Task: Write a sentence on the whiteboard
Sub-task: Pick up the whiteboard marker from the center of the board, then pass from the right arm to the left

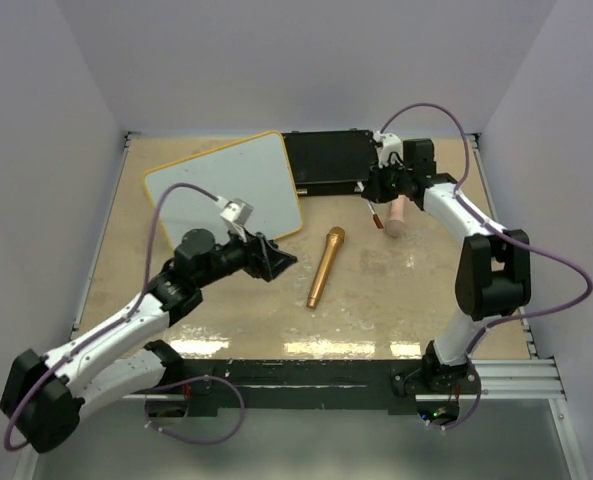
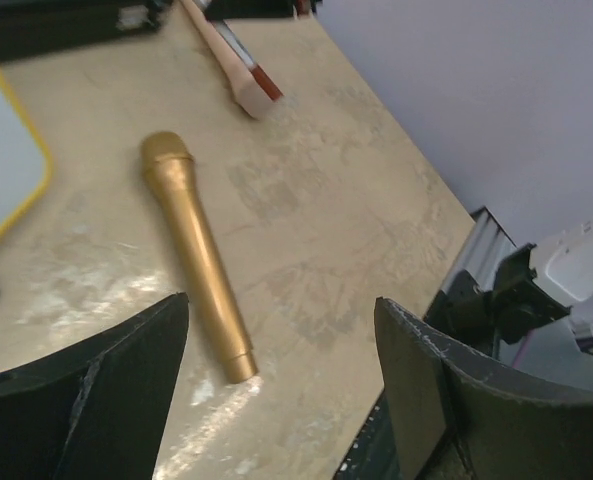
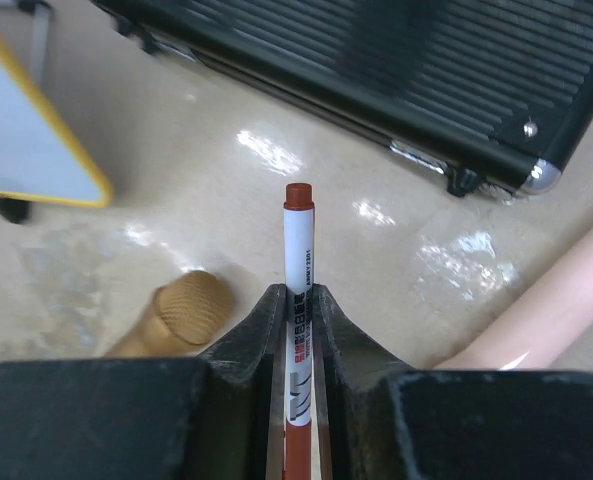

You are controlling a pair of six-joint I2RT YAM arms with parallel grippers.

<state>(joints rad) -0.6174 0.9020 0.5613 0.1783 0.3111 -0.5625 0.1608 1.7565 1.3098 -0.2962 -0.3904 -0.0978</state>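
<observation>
The whiteboard, pale with a yellow frame, lies tilted at the back left; its corner shows in the wrist views. Its face looks blank, and the sentence is not in view. My right gripper hovers just in front of the black case, shut on a white marker with a red cap, which lies across the fingertips. My left gripper sits by the whiteboard's near right corner, open with nothing between its fingers, above the table beside the tail of a gold microphone.
A gold microphone lies in the middle of the table between the arms. A black ribbed case stands at the back next to the whiteboard. A pink cylinder lies beside my right gripper.
</observation>
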